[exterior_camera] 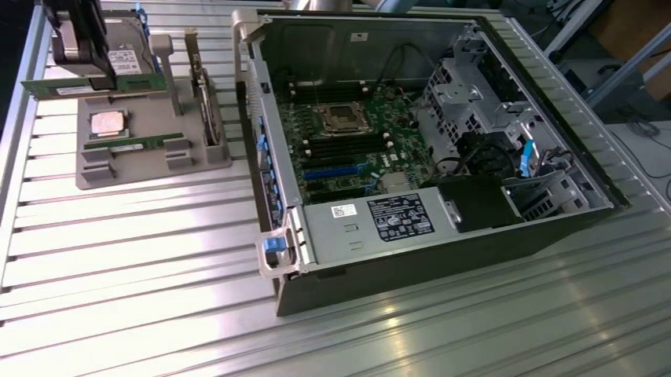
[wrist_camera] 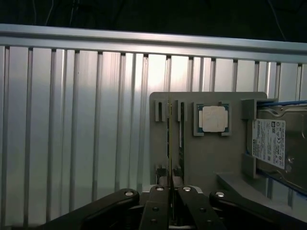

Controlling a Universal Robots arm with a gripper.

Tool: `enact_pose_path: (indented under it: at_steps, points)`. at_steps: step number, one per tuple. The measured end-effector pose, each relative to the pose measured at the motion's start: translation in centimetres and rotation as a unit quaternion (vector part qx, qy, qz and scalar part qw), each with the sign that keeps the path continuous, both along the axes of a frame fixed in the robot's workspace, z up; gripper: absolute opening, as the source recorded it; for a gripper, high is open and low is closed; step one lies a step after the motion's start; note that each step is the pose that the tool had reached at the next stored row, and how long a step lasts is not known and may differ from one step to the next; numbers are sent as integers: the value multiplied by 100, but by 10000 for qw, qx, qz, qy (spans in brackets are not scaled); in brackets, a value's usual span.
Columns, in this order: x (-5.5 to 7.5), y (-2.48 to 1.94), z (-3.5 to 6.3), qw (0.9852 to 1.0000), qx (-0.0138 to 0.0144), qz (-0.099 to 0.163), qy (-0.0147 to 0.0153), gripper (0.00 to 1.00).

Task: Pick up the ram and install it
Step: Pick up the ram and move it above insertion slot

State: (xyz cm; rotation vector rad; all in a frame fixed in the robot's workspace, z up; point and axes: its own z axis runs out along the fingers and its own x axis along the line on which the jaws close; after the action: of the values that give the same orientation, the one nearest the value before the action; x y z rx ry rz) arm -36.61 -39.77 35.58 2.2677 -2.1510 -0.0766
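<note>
The gripper (exterior_camera: 97,78) is hanging at the exterior view's upper left, its black body pointing downward over a grey moulded tray (exterior_camera: 157,118). In the wrist view the gripper (wrist_camera: 169,189) is presenting two black metal fingers (wrist_camera: 156,206), studded with bolt heads, drawn close together and pinching the ram (wrist_camera: 169,143), which is showing edge-on as a thin yellow-green line. From outside, the ram (exterior_camera: 53,88) is lying level in that grip as a long, narrow green board with a pale label, reaching past the tray's edge toward the exterior view's left and appearing to sit above the tray's slots. A second green stick (exterior_camera: 131,144) is resting in a tray slot, just beside a square silver processor (exterior_camera: 108,123) with a matte lid. A hard drive (wrist_camera: 276,143) with a printed label and an upright expansion card (exterior_camera: 204,94) are occupying other tray holders. The open dark computer case (exterior_camera: 367,287) is lying just beside the tray, exposing its green motherboard (exterior_camera: 346,149). Everything is sitting on a ribbed, shiny aluminium table (exterior_camera: 137,259).
</note>
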Motion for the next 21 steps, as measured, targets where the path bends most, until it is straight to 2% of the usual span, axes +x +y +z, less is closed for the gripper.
enact_pose_path:
  at_steps: [8,17,21]
  points:
    - [0,0,179,10000,0,0,0,13]
    - [0,0,314,10000,0,0,0,13]
    - [0,0,417,10000,0,0,0,13]
